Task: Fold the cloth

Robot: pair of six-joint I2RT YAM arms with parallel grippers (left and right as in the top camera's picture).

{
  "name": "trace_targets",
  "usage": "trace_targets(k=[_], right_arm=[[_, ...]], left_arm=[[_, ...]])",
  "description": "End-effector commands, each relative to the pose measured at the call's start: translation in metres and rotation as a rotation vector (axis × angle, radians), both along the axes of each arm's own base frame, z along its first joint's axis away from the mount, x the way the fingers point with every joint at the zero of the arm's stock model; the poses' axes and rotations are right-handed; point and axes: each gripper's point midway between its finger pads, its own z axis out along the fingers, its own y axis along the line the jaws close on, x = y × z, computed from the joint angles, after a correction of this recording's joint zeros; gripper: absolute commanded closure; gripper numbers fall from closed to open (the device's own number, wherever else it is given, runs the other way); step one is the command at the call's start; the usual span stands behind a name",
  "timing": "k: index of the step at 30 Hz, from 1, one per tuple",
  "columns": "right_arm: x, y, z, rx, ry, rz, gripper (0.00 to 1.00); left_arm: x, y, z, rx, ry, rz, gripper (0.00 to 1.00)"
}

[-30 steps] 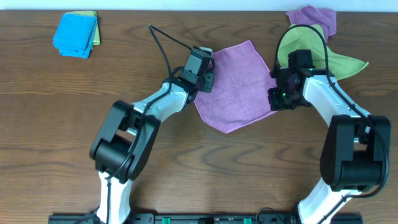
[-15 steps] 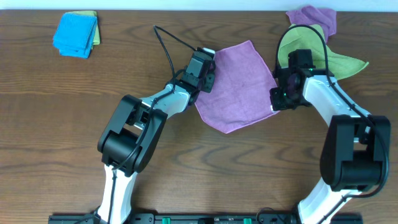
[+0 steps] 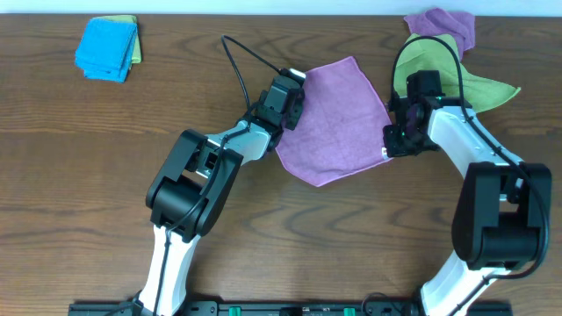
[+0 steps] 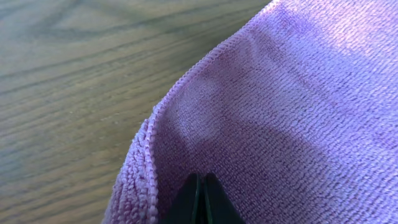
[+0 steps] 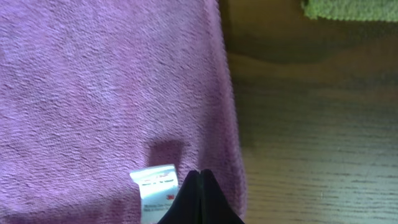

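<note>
The lilac cloth [image 3: 338, 118] lies spread flat as a diamond on the wooden table. My left gripper [image 3: 295, 114] is at its left corner. In the left wrist view its fingers [image 4: 201, 199] are shut on the cloth [image 4: 298, 112], whose hem curls up beside them. My right gripper [image 3: 391, 140] is at the cloth's right corner. In the right wrist view its fingers [image 5: 198, 200] are shut on the cloth [image 5: 93, 81] right beside the white tag [image 5: 155, 186], near the hem.
A lime-green cloth [image 3: 474, 86] lies just right of the right gripper and shows in the right wrist view [image 5: 348, 9]. Another purple cloth [image 3: 443, 25] lies at the back right. A folded blue cloth [image 3: 107, 48] sits at the back left.
The left arm's elbow has swung to the right and its gripper has shifted slightly along the cloth's left corner. The right gripper has stayed in place. The cloth has hardly moved.
</note>
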Motion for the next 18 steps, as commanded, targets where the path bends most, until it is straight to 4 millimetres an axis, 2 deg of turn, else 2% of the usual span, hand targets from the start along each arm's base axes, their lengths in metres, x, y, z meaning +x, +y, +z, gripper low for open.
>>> trace_targets(k=[1, 7, 12, 18], right_arm=[[-0.002, -0.007, 0.007, -0.011, -0.011, -0.074, 0.98], [-0.017, -0.005, -0.008, 0.0, 0.026, -0.099, 0.99], [-0.03, 0.006, -0.025, 0.035, 0.042, -0.096, 0.99], [-0.037, 0.019, -0.03, 0.034, 0.059, -0.07, 0.98]], left_arm=[[0.009, 0.012, -0.006, 0.068, -0.028, 0.014, 0.95], [0.014, 0.021, -0.005, 0.066, -0.03, 0.03, 0.94], [0.016, 0.026, -0.005, 0.061, -0.028, 0.036, 0.94], [0.019, 0.031, -0.005, 0.058, -0.026, 0.044, 0.94]])
